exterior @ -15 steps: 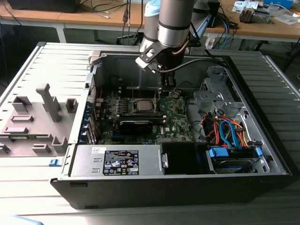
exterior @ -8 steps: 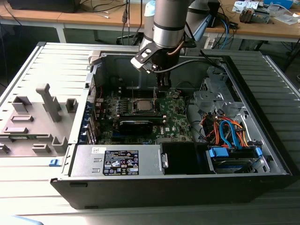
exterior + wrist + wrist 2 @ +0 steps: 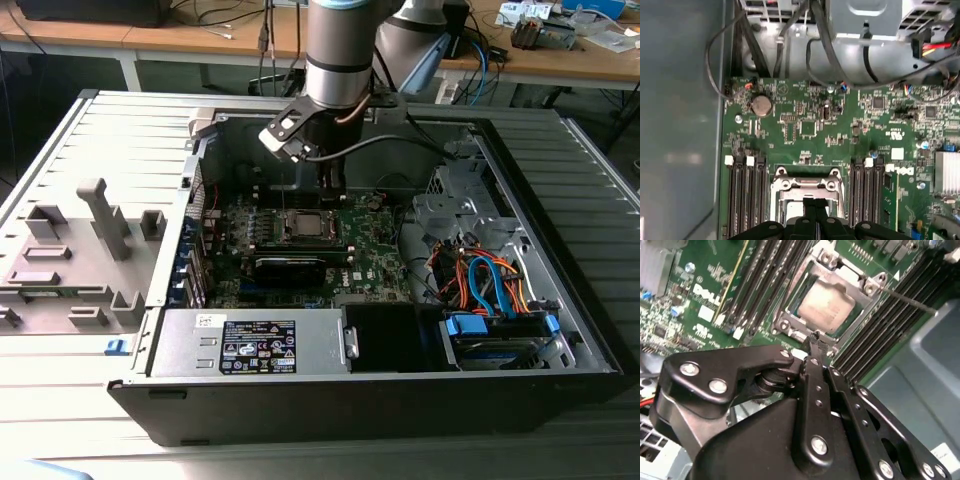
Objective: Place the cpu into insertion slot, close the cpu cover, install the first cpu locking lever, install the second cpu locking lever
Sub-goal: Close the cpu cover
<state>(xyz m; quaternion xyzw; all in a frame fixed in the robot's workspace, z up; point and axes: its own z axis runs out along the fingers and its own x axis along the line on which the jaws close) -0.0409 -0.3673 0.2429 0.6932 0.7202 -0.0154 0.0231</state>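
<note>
One cpu (image 3: 827,307): seated just ahead of my tip, framed by the cpu cover (image 3: 847,275).
End effector (image 3: 817,344): pinched closed, empty, likely to push as one tip.

Exterior view overlooks case (image 3: 350,412); both wrist views share insertion slot (image 3: 786,324) (image 3: 807,186).
</note>
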